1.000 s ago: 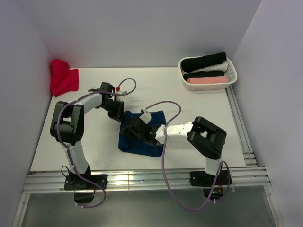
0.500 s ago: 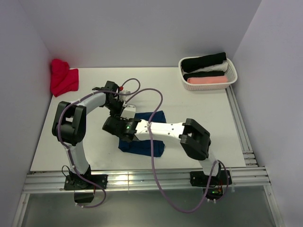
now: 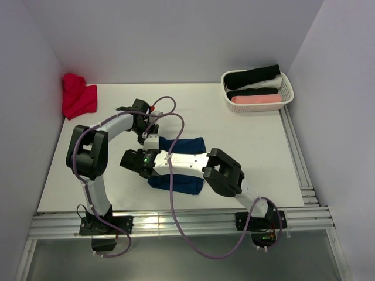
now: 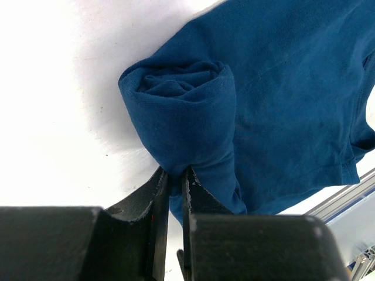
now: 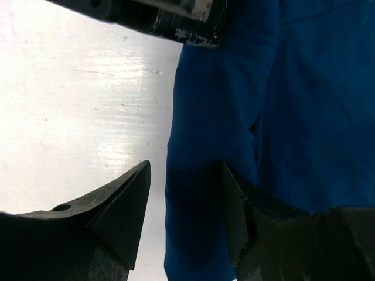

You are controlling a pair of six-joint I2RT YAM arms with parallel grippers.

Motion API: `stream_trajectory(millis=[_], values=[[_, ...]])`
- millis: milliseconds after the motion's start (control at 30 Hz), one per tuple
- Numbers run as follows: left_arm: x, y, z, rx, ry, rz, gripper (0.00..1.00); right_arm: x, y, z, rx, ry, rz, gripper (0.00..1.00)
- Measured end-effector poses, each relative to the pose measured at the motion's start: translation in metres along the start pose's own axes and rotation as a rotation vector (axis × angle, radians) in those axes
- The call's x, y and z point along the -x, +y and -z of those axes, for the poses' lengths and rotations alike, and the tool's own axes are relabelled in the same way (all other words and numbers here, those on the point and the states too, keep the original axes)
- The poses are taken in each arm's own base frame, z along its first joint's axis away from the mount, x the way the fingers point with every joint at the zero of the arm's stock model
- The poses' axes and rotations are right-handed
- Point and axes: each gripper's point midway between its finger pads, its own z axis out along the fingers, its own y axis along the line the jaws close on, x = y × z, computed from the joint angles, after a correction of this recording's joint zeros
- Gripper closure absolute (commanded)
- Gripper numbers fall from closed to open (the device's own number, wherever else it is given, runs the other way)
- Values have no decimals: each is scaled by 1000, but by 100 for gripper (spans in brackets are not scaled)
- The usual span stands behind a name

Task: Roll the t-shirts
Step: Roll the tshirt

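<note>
**Navy shirt partly rolled, red one not yet begun**

Four rolls lie side by side in the white plastic mesh basket [image 3: 285,88] at the far right corner of the white surface [image 3: 252,140]: two black rolled shirts [image 3: 253,76], a white rolled shirt [image 3: 266,86] and a pink rolled shirt [image 3: 256,99]. That part of the job looks finished.

The navy blue cloth t-shirt [image 3: 181,185] lies in the middle of the surface, between the two arms. It is only partway there. Its left end is wound into a plump roll [image 4: 181,108], while the rest of it lies flat to the right.

The left pincer [image 4: 174,175] is pressed together, nipping a fold of cloth at the far end of that roll. The right pincer [image 5: 184,196] is spread. One finger sits over bare surface and the other over blue cloth, with the roll's edge in the gap and nothing gripped yet.

By my reckoning, the flat part has yet to be rolled, and then the bundle goes to the basket.

A red crumpled cloth shirt [image 3: 77,96] sits heaped in the far left corner, well away from both arms and untouched. So one shirt is in hand and at least one more is left.
</note>
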Motion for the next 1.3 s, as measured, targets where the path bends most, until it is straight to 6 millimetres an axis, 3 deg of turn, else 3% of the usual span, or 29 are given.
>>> stream_trajectory(millis=[200,367,500,667,833,1033,1133,1300], values=[[0,-1,0,1,4,-2,83,-8,-8,-1,-36,21,26,45],[0,-2,0,1,6,-2,76,-16,-15,-4,-69,35,34,53],[2,-3,1,-6,3,-5,59,-20,-19,-6,-80,35,34,66],[13,-7,6,-28,-25,-11,46,-20,-20,-6,-50,15,8,76],[34,-14,24,-135,-88,3,44,-22,-27,-4,80,12,-95,78],[48,10,50,-246,-176,47,45,-22,-29,-2,352,46,-282,79],[46,20,57,-273,-216,55,45,-18,-21,-3,505,56,-366,79],[25,19,53,-284,-237,42,44,-17,-3,1,720,81,-439,79]])
